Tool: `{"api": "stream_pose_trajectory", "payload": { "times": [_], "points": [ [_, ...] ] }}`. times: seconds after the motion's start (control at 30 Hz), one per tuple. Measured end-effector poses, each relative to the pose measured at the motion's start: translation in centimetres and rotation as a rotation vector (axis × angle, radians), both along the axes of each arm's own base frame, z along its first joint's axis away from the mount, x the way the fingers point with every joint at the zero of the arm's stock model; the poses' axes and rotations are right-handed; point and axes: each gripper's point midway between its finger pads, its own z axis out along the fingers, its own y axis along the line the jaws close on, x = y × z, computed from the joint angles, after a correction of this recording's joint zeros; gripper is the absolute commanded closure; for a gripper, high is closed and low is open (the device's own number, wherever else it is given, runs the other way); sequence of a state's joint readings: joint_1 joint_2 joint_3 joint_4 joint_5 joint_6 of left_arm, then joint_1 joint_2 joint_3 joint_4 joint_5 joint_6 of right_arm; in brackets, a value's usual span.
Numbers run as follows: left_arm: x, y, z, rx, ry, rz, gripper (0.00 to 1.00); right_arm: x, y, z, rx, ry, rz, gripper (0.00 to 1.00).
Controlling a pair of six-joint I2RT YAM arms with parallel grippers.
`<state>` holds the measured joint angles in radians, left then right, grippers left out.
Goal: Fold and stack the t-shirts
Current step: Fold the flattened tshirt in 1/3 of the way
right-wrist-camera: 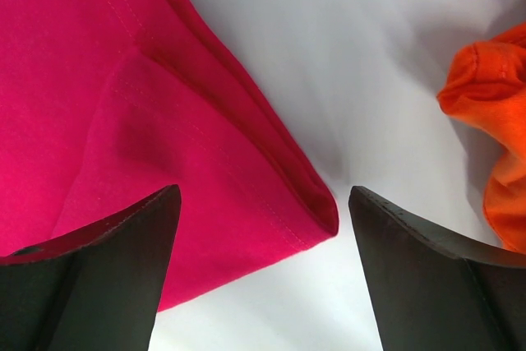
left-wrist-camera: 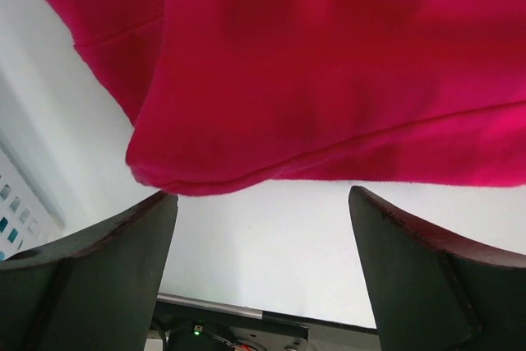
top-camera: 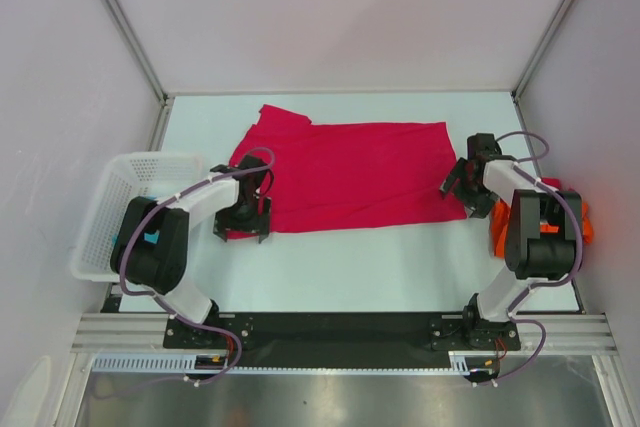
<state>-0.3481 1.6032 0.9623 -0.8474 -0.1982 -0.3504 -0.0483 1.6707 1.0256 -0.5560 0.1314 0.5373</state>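
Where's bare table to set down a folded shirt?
Widest free patch: table between the crimson shirt and the arm bases. A thin strip behind it, along the back wall. Crowded: basket at left, orange shirt at right.

Matt crimson cloth t-shirt, smooth white table.

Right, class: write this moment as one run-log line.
crimson-pink t-shirt: partly folded | left gripper: open, at its left edge | right gripper: open, over its right corner | orange t-shirt: bunched at right
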Motion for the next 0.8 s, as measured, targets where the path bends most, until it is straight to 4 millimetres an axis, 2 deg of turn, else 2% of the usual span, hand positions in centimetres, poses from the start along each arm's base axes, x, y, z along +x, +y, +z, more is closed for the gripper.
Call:
{"api": "stream_pose_trajectory", "payload": {
  "times": [0.23,0.27,0.33,0.37,0.43,0.47,0.5,0.53,0.57,0.67,0.8],
  "points": [
    [0.0,0.2,-1.2,-0.011,0.028,0.016,0.11,0.6,0.1,-0.8,0.009,0.008,0.002,0.13],
    [0.0,0.2,-1.2,-0.014,0.03,0.019,0.12,0.7,0.1,-0.9,0.008,0.01,0.002,0.15],
    [0.0,0.2,-1.2,-0.023,0.035,0.027,0.16,0.9,0.1,-1.0,0.009,0.005,0.002,0.26],
    [0.0,0.2,-1.3,-0.033,0.041,0.032,0.21,1.1,0.0,-1.0,0.009,0.001,0.002,0.3],
    [0.0,0.1,-1.4,-0.052,0.051,0.043,0.28,1.2,0.1,-1.0,0.013,-0.004,0.009,0.53],
    [0.0,0.0,-1.4,-0.069,0.056,0.05,0.39,1.5,0.3,-1.0,0.021,-0.014,0.013,0.68],
    [0.0,-0.1,-1.5,-0.086,0.06,0.058,0.44,1.7,0.4,-1.0,0.028,-0.022,0.019,0.95],
    [0.1,-0.3,-1.6,-0.111,0.064,0.069,0.49,1.7,0.5,-1.1,0.035,-0.025,0.029,1.0],
    [0.1,-0.5,-1.6,-0.131,0.065,0.077,0.68,1.8,0.8,-1.2,0.052,-0.035,0.023,1.0],
    [0.4,-0.3,-1.7,-0.162,0.052,0.108,0.91,1.8,0.9,-1.2,0.06,-0.058,0.026,1.0],
    [0.6,1.2,-1.5,-0.133,0.015,0.15,0.97,1.6,0.9,-1.1,0.061,-0.099,0.027,1.0]
  ]
}}
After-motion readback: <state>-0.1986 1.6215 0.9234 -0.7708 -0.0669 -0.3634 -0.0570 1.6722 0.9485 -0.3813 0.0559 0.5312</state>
